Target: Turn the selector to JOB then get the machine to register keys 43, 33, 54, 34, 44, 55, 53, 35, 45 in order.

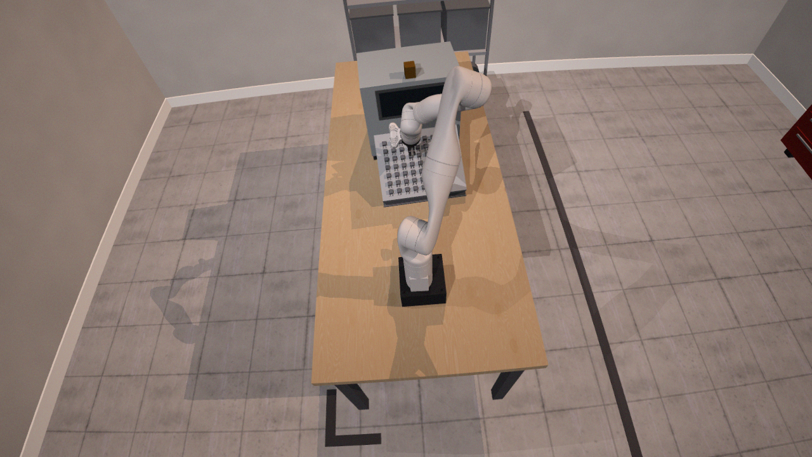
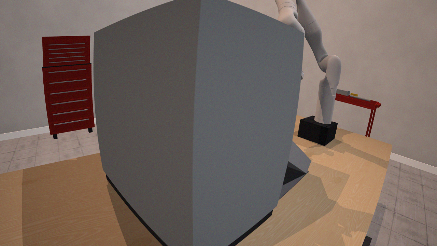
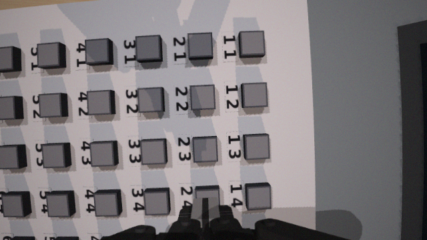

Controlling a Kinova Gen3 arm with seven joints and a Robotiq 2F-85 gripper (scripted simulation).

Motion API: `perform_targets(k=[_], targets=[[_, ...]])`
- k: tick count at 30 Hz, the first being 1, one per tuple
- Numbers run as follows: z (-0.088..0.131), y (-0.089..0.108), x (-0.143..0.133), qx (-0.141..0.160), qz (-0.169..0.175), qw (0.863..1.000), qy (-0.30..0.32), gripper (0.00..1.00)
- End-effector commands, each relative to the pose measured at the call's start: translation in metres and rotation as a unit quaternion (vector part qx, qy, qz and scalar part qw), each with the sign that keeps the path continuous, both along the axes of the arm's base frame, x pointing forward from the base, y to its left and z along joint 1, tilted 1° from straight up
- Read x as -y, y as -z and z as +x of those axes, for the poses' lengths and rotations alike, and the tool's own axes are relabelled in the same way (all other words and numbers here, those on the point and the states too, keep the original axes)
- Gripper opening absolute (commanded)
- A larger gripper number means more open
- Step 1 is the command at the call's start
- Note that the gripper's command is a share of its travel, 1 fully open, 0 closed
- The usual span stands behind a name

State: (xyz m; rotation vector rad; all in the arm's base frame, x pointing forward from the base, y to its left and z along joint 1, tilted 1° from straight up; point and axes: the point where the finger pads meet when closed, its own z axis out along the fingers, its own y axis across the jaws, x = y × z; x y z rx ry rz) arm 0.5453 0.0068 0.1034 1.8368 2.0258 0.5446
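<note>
Evidently, 1 machine [image 1: 381, 66] [image 2: 152, 122] [image 3: 357, 117], grey, boxy, standing on 1 wooden table [image 1: 368, 341] [image 2: 351, 159]; dark screen [image 1: 391, 105] in its front, orange block [image 1: 409, 70] on its top.

Item: 1 key panel [image 1: 454, 183] [image 2: 300, 155] [image 3: 290, 100], pale, extending from the machine's front towards the arm's base. Keys in rows, numbers printed beside them in the wrist view. Of the wanted set, 33 [image 3: 154, 151], 34 [image 3: 157, 201], 43 [image 3: 104, 153], 44 [image 3: 107, 203], 53 [image 3: 56, 155] and 54 [image 3: 60, 203] show there; keys 35, 45 and 55 cannot be read. Selector: not distinguishable, setting unknown.

Item: 1 white arm [image 1: 443, 153] [image 2: 331, 70], mounted on a black base [image 1: 422, 298] [image 2: 311, 131], reaching over the panel.

Item: 1 gripper [image 1: 412, 152] [image 3: 206, 214], clenched, nothing grasped, its fingertips together. In the wrist view they overlap key 24 [image 3: 200, 191], between 34 and key 14 [image 3: 258, 197]; contact cannot be told.

Item: 1 red drawer cabinet [image 1: 803, 141] [image 2: 70, 97], on the floor, apart from the table.
</note>
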Motion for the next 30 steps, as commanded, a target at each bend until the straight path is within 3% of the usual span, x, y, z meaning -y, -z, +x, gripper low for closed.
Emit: perform_targets(k=[1,9,30], targets=[[0.002,0.002,0.0,0.001,0.0,1.0,0.0,0.1],[0.008,0.013,0.0,0.001,0.0,1.0,0.0,0.1],[0.01,0.016,-0.001,0.001,0.0,1.0,0.0,0.1]])
